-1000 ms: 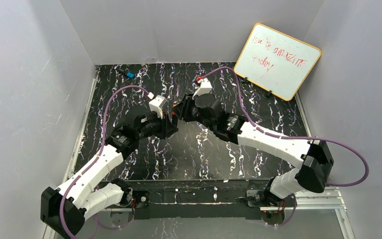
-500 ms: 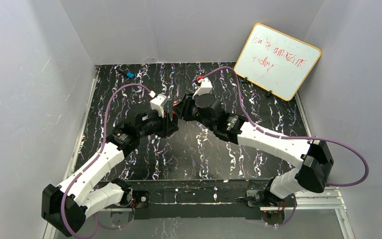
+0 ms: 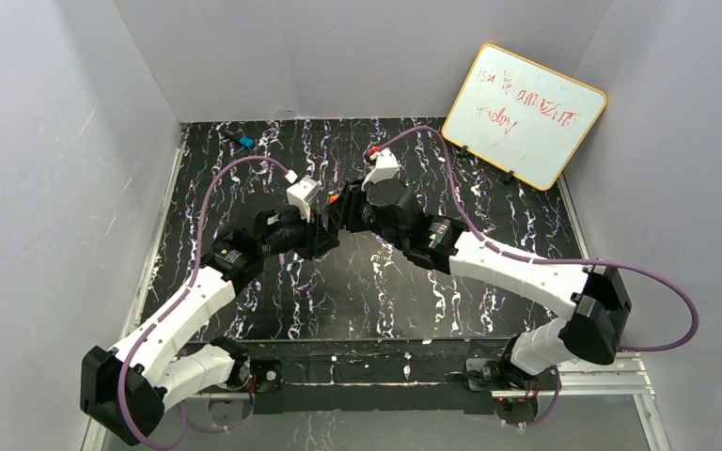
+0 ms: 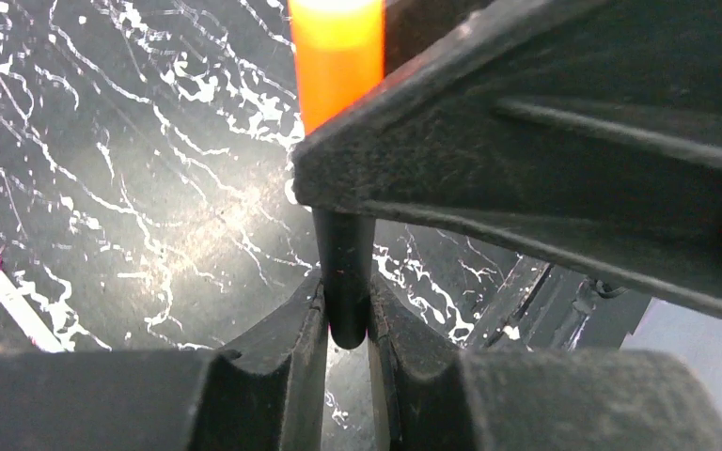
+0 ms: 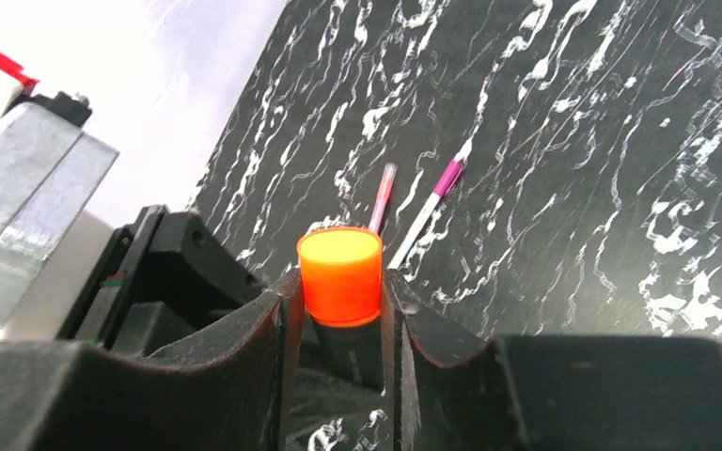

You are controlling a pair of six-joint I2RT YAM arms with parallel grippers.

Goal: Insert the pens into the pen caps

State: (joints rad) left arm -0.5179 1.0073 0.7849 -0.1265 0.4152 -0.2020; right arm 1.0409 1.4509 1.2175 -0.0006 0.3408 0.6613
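Above the surface (image 3: 357, 282), left claw (image 4: 345, 315) clamps the black marker (image 4: 343, 263), right claw (image 5: 340, 296) pinches the orange cap (image 5: 339, 263); seating it likely needs a straight push.

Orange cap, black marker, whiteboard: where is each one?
orange cap (image 5: 339, 293), right wrist view, on its side wall.
black marker (image 4: 343, 254), left wrist view, on its dark barrel.
whiteboard (image 3: 525, 115), top external view, on the middle of its white face.

From the left wrist, a finger (image 4: 526, 160) of the right gripper (image 5: 340, 291) hides where the orange cap (image 4: 337, 56) meets the black marker (image 4: 343, 272); the cap's top is cut off above the left gripper (image 4: 346, 319).
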